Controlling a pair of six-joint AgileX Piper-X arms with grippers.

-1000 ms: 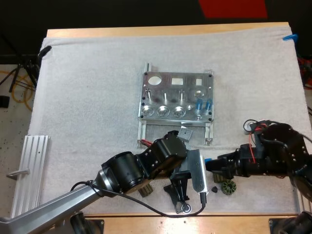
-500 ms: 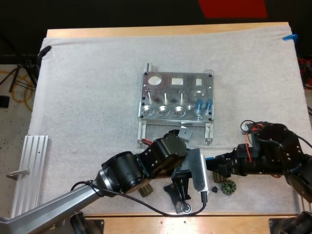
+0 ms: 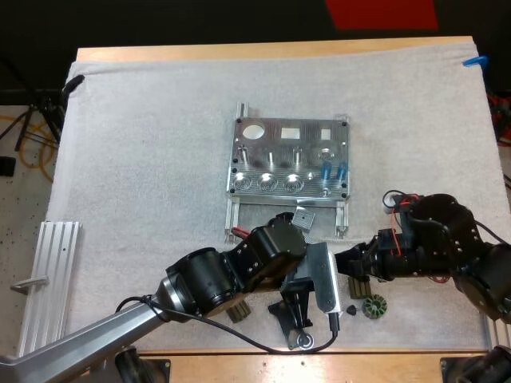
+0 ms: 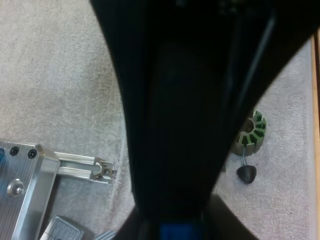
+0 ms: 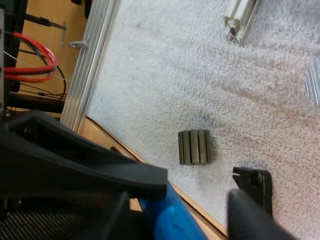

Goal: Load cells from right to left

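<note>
The metal fixture lies mid-mat with two blue cylinders standing in its right-hand holes. Its corner lies close to my left gripper. My left gripper hangs raised just in front of the fixture, with a bit of blue at its base. My right gripper reaches in from the right, close to the left one, open and empty. Small dark parts lie below it: a green ring, a black knob and a ribbed block.
A black bracket lies at the front edge, with another ribbed block beside it. An aluminium rail lies off the mat's left front. The fixture's legs stick out toward me.
My right gripper has moved left and a little farther from me, closing on the left gripper. The left arm and the fixture have stayed put.
</note>
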